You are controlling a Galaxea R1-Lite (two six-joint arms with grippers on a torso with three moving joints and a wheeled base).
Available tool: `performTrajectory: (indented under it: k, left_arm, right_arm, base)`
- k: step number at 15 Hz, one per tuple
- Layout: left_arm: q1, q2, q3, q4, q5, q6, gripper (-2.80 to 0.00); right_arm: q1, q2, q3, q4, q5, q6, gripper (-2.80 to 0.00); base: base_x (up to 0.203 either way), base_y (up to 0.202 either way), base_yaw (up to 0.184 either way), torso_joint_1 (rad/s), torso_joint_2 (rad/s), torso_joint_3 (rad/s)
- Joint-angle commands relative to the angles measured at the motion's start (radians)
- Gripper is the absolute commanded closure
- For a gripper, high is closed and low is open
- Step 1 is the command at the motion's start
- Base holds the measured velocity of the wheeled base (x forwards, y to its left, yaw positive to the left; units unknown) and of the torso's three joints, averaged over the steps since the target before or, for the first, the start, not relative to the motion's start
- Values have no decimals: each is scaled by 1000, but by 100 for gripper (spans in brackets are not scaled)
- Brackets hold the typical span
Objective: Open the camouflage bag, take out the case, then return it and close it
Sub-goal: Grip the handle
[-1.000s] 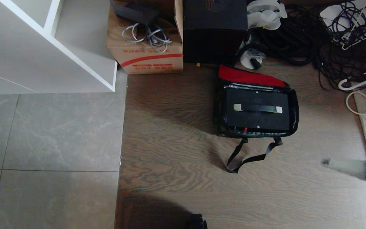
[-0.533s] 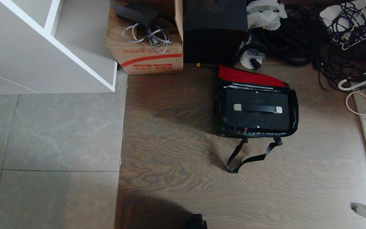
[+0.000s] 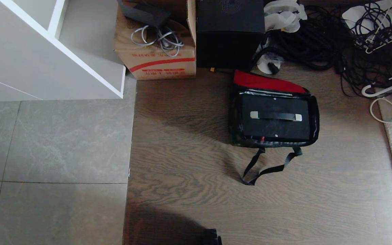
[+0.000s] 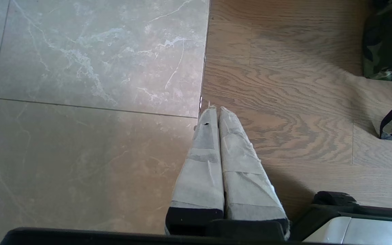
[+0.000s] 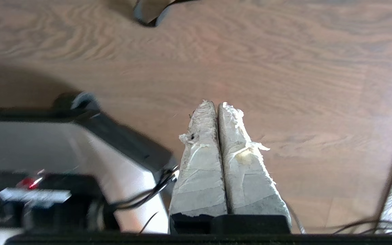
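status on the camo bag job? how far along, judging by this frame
Done: the camouflage bag is open, red lid lining flipped back. The case lies inside it; whether it has already been out and returned cannot be told. In hand: nothing. The right gripper is shut and empty over the wooden floor; the left gripper is shut, parked away from the bag. Left: at least closing the lid.
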Motion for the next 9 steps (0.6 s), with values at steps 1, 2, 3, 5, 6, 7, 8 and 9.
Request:
performTrajectory:
  k: [1,2,3,5,6,7,8,9]
  left_arm:
    - [0,0,8,-1,0,-1,0]
    - [-1,0,9,-1,0,-1,0]
    - [-1,0,9,-1,0,-1,0]
    - [0,0,9,-1,-1,-1,0]
    - [-1,0,9,-1,0,-1,0]
    - [1,0,9,-1,0,-1,0]
    - [1,0,9,-1,0,-1,0]
    - [0,0,9,-1,0,-1,0]
  right_arm:
    - [12,-36,81,-88,2,7,0]
    - [16,-37,119,-152,29,14,0]
    - [19,-38,129,-191,37,11,0]
    - [22,-32,127,-165,40,0,0]
    - [27,-34,126,-145,41,-2,0]
    - [32,-37,127,-146,42,-8,0]
    - [46,-37,126,-145,42,-25,0]
    - [49,-39,127,-145,43,-32,0]
  base:
    - [0,0,0,0,0,0]
    - [0,0,0,0,0,0]
    - [0,0,0,0,0,0]
    - [0,0,0,0,0,0]
    - [0,0,0,0,0,0]
    - [0,0,0,0,0,0]
    - [0,0,0,0,0,0]
    - [0,0,0,0,0,0]
